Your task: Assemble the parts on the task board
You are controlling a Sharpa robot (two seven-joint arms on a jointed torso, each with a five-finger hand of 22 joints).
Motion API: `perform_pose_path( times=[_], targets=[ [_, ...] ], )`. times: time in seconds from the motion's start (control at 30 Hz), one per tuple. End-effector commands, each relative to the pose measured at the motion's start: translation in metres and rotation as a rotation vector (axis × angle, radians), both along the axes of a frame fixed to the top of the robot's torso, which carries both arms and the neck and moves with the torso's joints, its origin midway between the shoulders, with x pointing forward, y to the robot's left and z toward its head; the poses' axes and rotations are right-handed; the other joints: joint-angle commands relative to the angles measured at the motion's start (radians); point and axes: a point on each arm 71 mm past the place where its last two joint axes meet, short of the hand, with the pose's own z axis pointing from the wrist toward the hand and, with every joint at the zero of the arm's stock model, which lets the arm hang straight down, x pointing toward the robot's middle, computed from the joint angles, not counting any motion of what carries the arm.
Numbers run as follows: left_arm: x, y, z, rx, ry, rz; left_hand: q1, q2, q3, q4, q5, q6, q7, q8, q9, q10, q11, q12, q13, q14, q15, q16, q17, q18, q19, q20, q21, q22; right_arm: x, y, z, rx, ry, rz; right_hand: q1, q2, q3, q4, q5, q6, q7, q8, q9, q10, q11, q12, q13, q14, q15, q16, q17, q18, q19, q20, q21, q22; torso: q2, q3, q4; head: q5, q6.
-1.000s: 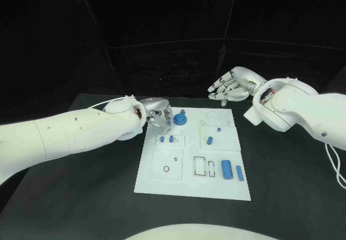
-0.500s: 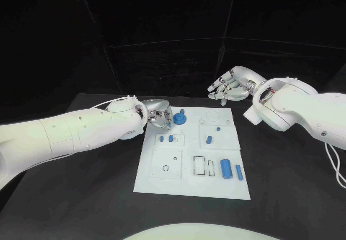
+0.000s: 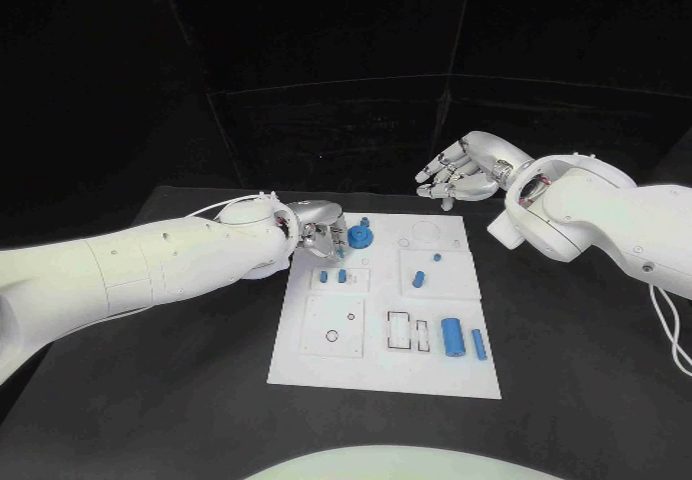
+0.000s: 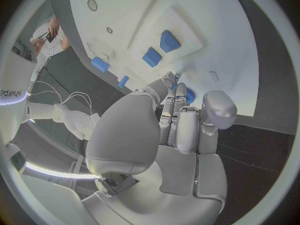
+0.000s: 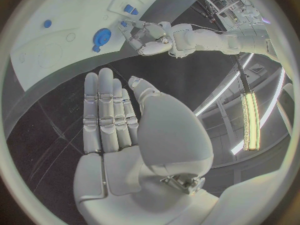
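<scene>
Your left hand [image 3: 320, 228] at the task board [image 3: 389, 365] far corner, fingertips beside the round blue part [image 3: 359, 237], grip unclear, right hand [image 3: 464, 172] raised beyond the board, fingers together, empty, black bench [image 3: 173, 400] around.

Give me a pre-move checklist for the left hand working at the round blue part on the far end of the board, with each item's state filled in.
1. Left hand is at the round blue part: ok, its fingertips are at a small blue piece beside it at the far left end of the task board.
2. Firm hold on that small piece: cannot tell, the fingers hide the contact.
3. Right hand is out of the way: ok, it is raised beyond the board's far edge, fingers together, holding nothing.
4. Two small blue pieces beside the left hand are undisturbed: ok, they stand on the board.
5. Long blue cylinder is away from the work: ok, it lies at the near right.
</scene>
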Motion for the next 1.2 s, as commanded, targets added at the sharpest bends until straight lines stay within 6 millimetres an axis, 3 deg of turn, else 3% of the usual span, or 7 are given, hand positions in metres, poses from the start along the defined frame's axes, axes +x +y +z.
perform_pose_path(
  times=[0.03, 0.93, 1.2],
  targets=[
    [-0.0003, 0.0002, -0.0015, 0.014, 0.019, 0.001, -0.008, 0.000, 0.008, 0.001, 0.002, 0.008, 0.002, -0.004, 0.001, 0.008, 0.000, -0.006, 0.001, 0.018, -0.006, -0.001, -0.002, -0.016, 0.004, -0.002, 0.005, 0.001, -0.0001, 0.0008, 0.0018, 0.003, -0.010, 0.006, 0.001, 0.001, 0.000, 0.006, 0.005, -0.002, 0.002, 0.003, 0.001, -0.006, 0.000, 0.006, -0.001, -0.004, -0.002, -0.005, 0.001, 0.003, 0.003, 0.005, -0.003, -0.001, 0.000, 0.0004, 0.0007, 0.000, 0.000],
    [-0.0003, 0.0003, -0.0032, 0.026, 0.029, -0.001, -0.009, -0.002, 0.008, 0.000, 0.002, 0.011, 0.001, -0.005, 0.002, 0.012, -0.001, -0.007, 0.002, 0.017, -0.007, -0.002, -0.003, -0.015, 0.003, -0.003, 0.005, 0.000, -0.0001, 0.0011, 0.0017, 0.003, -0.010, 0.006, 0.001, 0.001, 0.000, 0.006, 0.005, -0.002, 0.002, 0.003, 0.001, -0.006, 0.000, 0.006, -0.001, -0.004, -0.002, -0.005, 0.001, 0.003, 0.003, 0.005, -0.003, -0.001, 0.000, 0.0005, 0.0001, 0.002, -0.002],
    [-0.0015, -0.0010, -0.0065, 0.036, 0.044, -0.015, -0.029, -0.024, 0.005, 0.004, 0.002, -0.018, 0.011, -0.030, -0.007, -0.013, 0.010, -0.035, -0.003, 0.014, 0.000, -0.005, -0.013, -0.016, -0.001, 0.001, 0.002, -0.001, -0.0004, 0.0008, 0.0018, 0.003, -0.010, 0.006, 0.001, 0.001, 0.000, 0.006, 0.005, -0.002, 0.002, 0.003, 0.001, -0.006, 0.000, 0.006, -0.001, -0.004, -0.002, -0.005, 0.001, 0.003, 0.003, 0.005, -0.003, -0.001, -0.001, 0.0010, 0.0006, 0.000, -0.003]
  ],
)
